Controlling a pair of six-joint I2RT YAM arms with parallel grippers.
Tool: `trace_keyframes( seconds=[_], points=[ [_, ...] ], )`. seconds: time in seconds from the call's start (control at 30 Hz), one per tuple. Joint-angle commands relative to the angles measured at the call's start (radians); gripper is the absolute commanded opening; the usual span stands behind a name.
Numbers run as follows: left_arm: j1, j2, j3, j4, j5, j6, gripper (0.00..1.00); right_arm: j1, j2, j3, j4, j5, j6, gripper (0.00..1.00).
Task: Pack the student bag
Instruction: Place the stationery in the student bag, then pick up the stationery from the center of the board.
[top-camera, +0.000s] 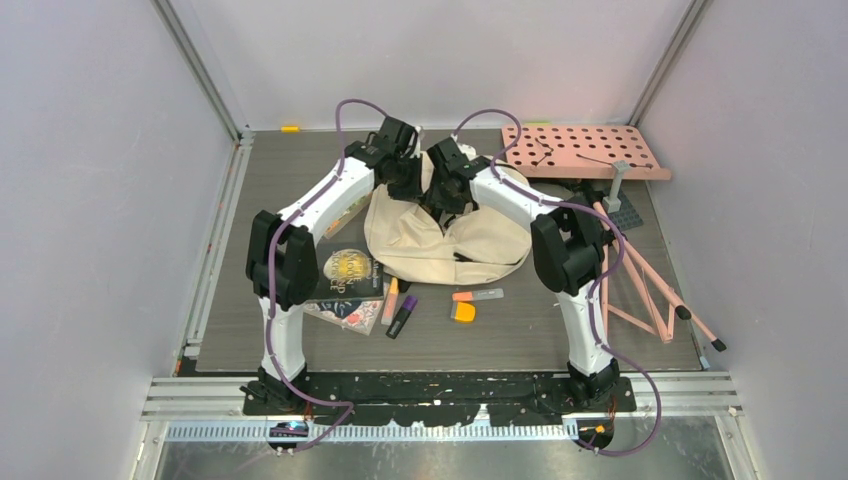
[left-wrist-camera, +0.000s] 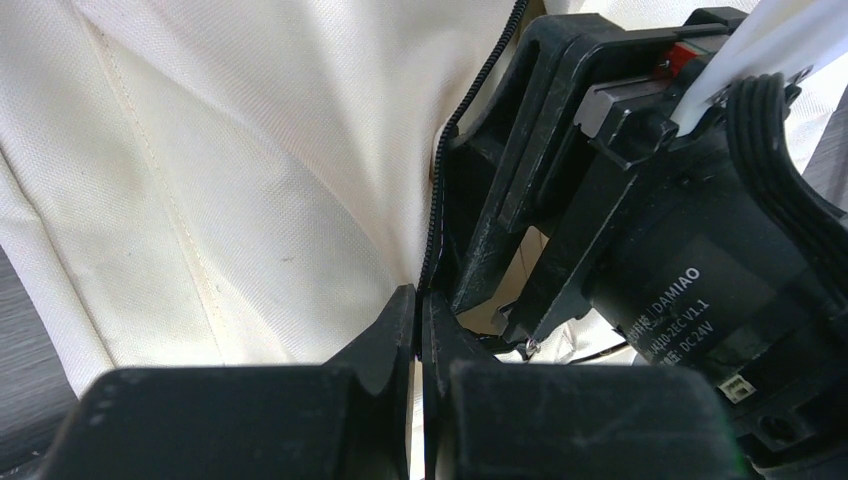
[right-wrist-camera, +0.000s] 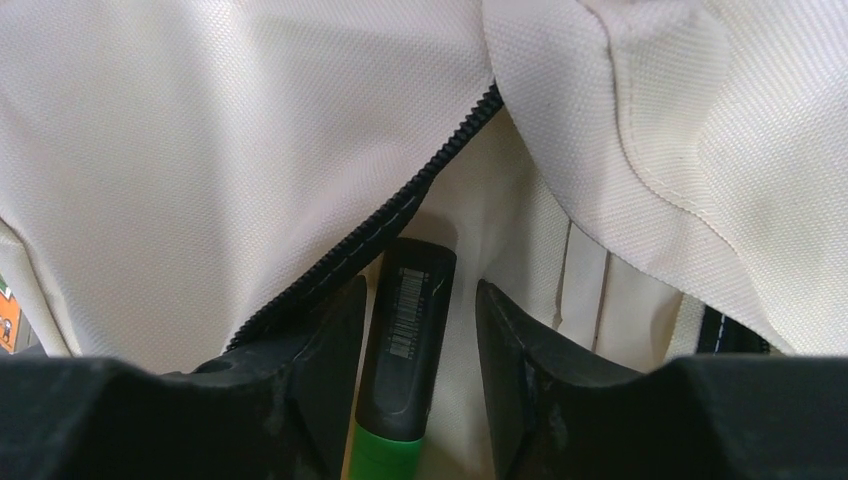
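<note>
Right wrist view showed the right gripper (right-wrist-camera: 418, 300) with jaws apart around a green-and-black marker (right-wrist-camera: 405, 330) poked into the student bag (right-wrist-camera: 200, 150), apparently mid-release. Next it likely needed to lift clear without snagging the zipper (right-wrist-camera: 400, 200). The left gripper (left-wrist-camera: 420, 325) was pinched on the bag's zipper edge, holding the mouth up. Both arms reached forward, bent over the bag at mid-table (top-camera: 280, 180).

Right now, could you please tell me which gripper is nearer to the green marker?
Right. The green marker sits between the parted fingers of the right gripper, at the student bag's opening. The left gripper is alongside, shut on the bag's zipper edge.
</note>
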Motion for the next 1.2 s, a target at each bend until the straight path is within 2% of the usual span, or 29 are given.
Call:
trace_keyframes(
  seconds=[0.0,0.13,0.23,0.47,0.73,1.03,1.17],
  points=[
    [0.004,-0.025,0.029,0.014,0.032,0.014,0.00,0.009,-0.072,-0.023,0.059,0.015,-0.010,0.52],
    [0.006,-0.027,0.024,0.014,0.026,0.017,0.00,0.010,-0.125,-0.056,0.063,0.039,-0.043,0.52],
    [0.008,-0.027,0.025,0.012,0.019,0.020,0.00,0.009,-0.221,-0.118,0.098,0.055,-0.076,0.54],
    [0.013,-0.027,0.017,0.019,0.020,0.024,0.00,0.027,-0.491,-0.362,0.142,0.073,-0.177,0.57],
    [0.013,-0.037,0.015,0.016,0.024,0.026,0.00,0.125,-0.710,-0.634,0.140,-0.012,-0.295,0.61],
    [0.013,-0.041,0.021,0.010,0.025,0.024,0.00,0.289,-0.729,-0.788,0.106,-0.002,-0.316,0.62],
    [0.013,-0.050,0.007,0.012,0.024,0.026,0.00,0.324,-0.703,-0.833,0.129,0.002,-0.340,0.62]
  ],
)
